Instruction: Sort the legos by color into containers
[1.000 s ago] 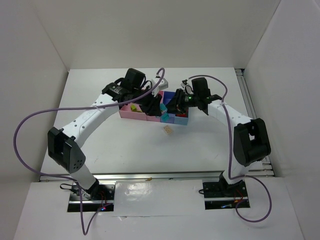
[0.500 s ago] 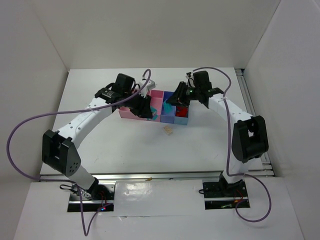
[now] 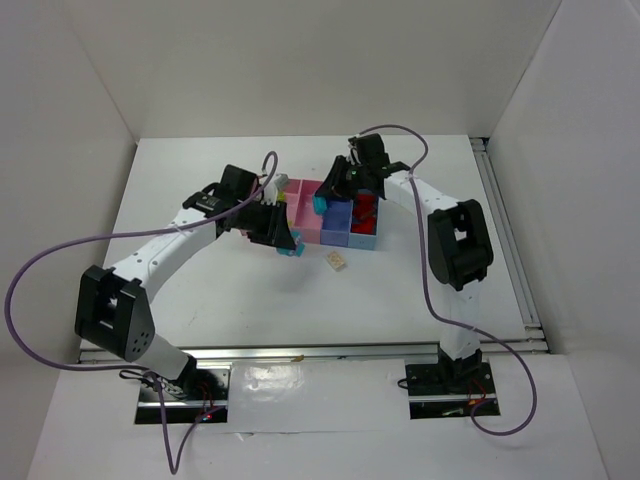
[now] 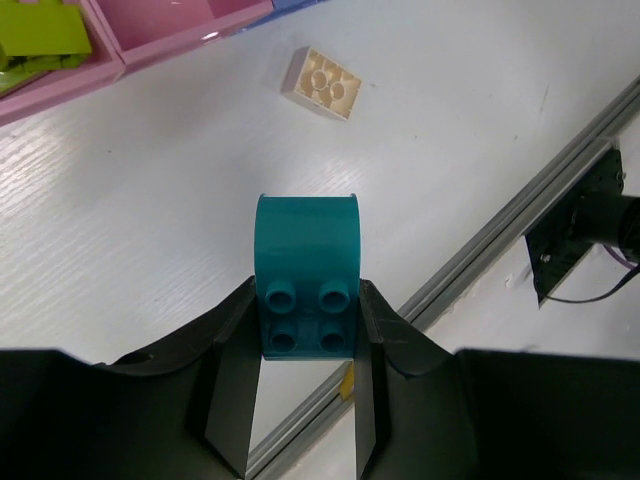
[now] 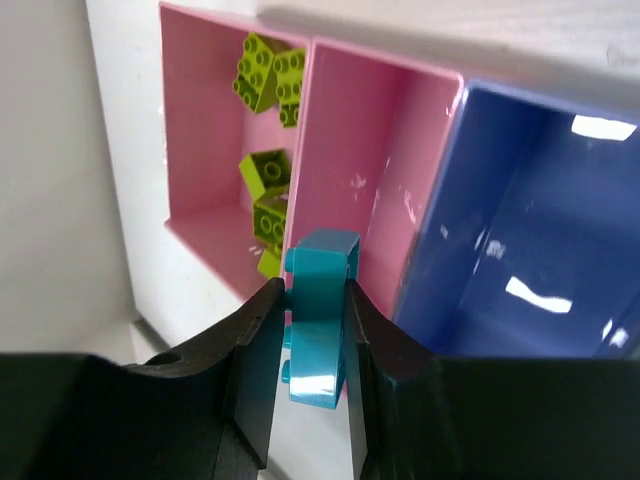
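Observation:
The tray (image 3: 345,238) stands at mid-table, pink sections on the left, periwinkle and light blue on the right. My left gripper (image 3: 286,244) is shut on a cyan brick (image 4: 307,290) and holds it above the table just in front of the tray's pink sections. My right gripper (image 3: 322,203) is shut on another cyan brick (image 5: 320,310) over the wall between the right pink section and the periwinkle one. Lime green bricks (image 5: 266,78) lie in the far-left pink section. Red bricks (image 3: 366,212) lie in the light blue section. A cream-white brick (image 3: 336,261) lies on the table in front of the tray; it also shows in the left wrist view (image 4: 323,83).
The periwinkle section (image 5: 520,230) sits right of the pink ones. A metal rail (image 4: 500,225) runs along the table's near edge. White walls enclose the table on three sides. Purple cables loop from both arms.
My left gripper has drawn back from over the tray to the near left, still holding its cyan brick. My right gripper has moved lower and toward the far side over the tray with its cyan brick.

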